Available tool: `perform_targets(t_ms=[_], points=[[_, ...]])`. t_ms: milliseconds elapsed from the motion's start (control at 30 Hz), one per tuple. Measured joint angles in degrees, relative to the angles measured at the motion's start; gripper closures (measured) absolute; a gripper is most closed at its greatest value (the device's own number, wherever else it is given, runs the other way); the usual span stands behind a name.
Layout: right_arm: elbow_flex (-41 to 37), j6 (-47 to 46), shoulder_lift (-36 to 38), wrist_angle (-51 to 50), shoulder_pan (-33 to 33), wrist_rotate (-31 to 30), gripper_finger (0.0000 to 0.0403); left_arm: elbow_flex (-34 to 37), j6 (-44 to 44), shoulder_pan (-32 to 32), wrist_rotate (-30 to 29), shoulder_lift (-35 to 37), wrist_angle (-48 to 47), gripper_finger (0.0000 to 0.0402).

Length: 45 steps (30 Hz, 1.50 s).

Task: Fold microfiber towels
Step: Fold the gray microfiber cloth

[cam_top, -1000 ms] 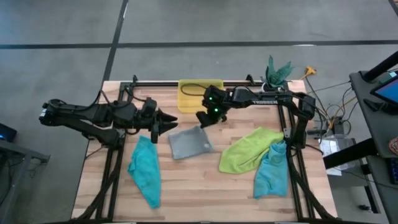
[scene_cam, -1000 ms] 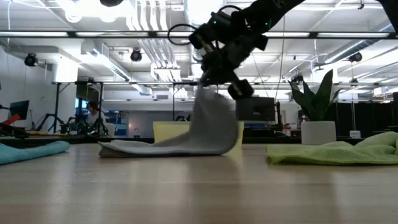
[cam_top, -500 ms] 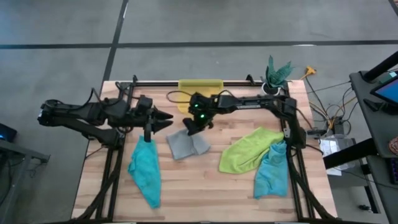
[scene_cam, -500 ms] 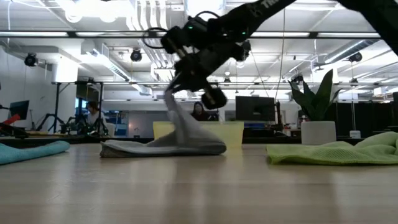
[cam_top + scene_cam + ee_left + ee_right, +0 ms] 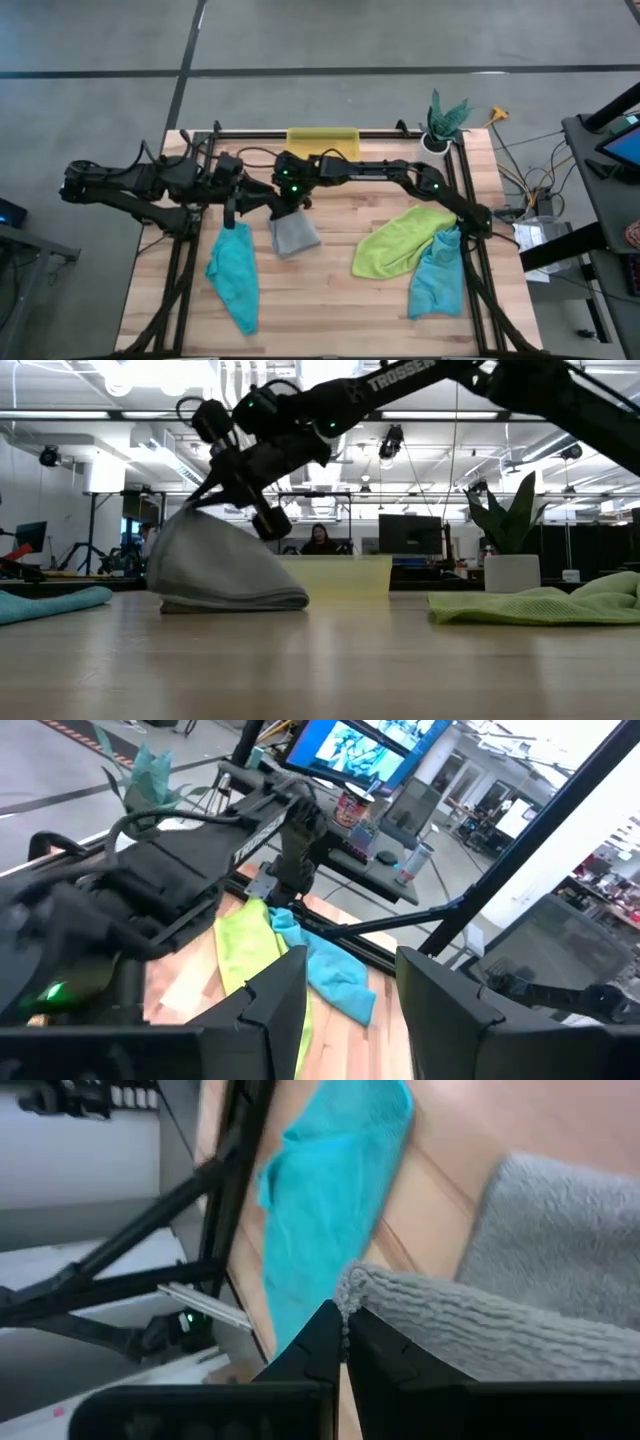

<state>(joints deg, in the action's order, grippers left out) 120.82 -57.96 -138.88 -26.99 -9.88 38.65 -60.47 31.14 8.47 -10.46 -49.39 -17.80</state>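
Observation:
The light grey towel [image 5: 294,234] [image 5: 225,575] lies doubled over on the table's middle, its lifted edge held by my right gripper [image 5: 280,208] [image 5: 192,507] [image 5: 343,1342], which is shut on it. My left gripper [image 5: 262,196] [image 5: 350,995] hovers open just left of it, above the table, holding nothing. One teal towel [image 5: 233,275] lies crumpled at the near left. The lime green towel [image 5: 400,240] lies at the right, its near right end against a second teal towel [image 5: 437,275]. My right gripper pinches the grey towel's raised edge [image 5: 352,1288] between its two fingertips. The fingers slant down from the table's far right. From them the cloth slopes down over its own lower layer [image 5: 240,600], which lies flat on the table.
A yellow bin [image 5: 322,138] stands at the far edge and a potted plant [image 5: 443,120] at the far right corner. Black frame rails run along both sides of the table. Bare wood shows in the near middle [image 5: 330,310]. A person sits in the room behind [image 5: 320,540].
My right gripper has swept toward the table's left edge and a little down, carrying the grey towel's held edge over the rest of it. The towel has folded over onto itself while its lower layer stayed on the table.

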Motion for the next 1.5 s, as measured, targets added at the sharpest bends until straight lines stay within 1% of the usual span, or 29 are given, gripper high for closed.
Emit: perform_targets(t_ms=[100, 233, 333, 467, 533, 667, 833, 933, 1067, 1133, 1300, 1433, 1500], points=[[3.9, 2.5, -3.1, -6.1, 0.0, 2.3, 0.0394, 0.0, 0.0, 0.2, 0.1, 0.3, 0.1, 0.0262], [8.3, 7.5, -6.0, -14.0, 0.1, 2.2, 0.0394, 0.0, 0.0, 0.2, 0.4, 0.6, -0.8, 0.0262], [10.2, 9.1, -6.7, -14.8, 0.1, 1.5, 0.0394, 0.0, 0.0, 0.2, 0.5, 1.0, -1.4, 0.0262], [11.9, 10.3, -6.4, -14.4, -0.3, -2.8, 0.0394, 0.0, 0.0, 0.2, 0.6, 1.2, -1.3, 0.0262], [12.7, 11.1, -6.3, -14.7, -0.8, -3.8, 0.0394, 0.0, 0.0, 0.2, 0.6, 1.2, -1.3, 0.0262], [13.3, 12.0, -6.3, -17.6, -1.6, -3.8, 0.0394, 0.0, 0.0, 0.2, 0.7, 1.1, -1.3, 0.0262], [13.0, 16.4, -6.3, -23.0, -2.0, -3.8, 0.0394, 0.0, 0.0, 0.2, 0.7, 1.0, -1.7, 0.0262], [13.0, 17.5, -6.3, -23.1, -2.2, -4.1, 0.0394, 0.0, 0.1, 0.2, 0.7, 0.9, -1.6, 0.0262], [13.0, 17.3, -6.3, -19.7, -2.3, -4.2, 0.0394, 0.0, 0.6, 0.2, 0.7, 0.8, -1.7, 0.0262], [13.2, 17.2, -6.1, -20.0, -2.3, -4.0, 0.0394, 0.0, 1.4, 0.2, 0.7, 0.9, -1.8, 0.0262], [14.2, 20.4, -4.4, -27.6, -2.3, -3.9, 0.0394, 0.0, 1.5, 0.2, 0.7, 1.1, -2.1, 0.0262], [14.2, 25.1, -3.6, -34.4, -2.7, -5.9, 0.0394, 0.0, 1.4, 0.2, 0.7, 1.0, -2.0, 0.0262], [14.2, 26.4, -3.5, -36.1, -2.9, -6.3, 0.0394, 0.0, 1.5, 0.2, 0.6, 0.8, -2.0, 0.0262]])
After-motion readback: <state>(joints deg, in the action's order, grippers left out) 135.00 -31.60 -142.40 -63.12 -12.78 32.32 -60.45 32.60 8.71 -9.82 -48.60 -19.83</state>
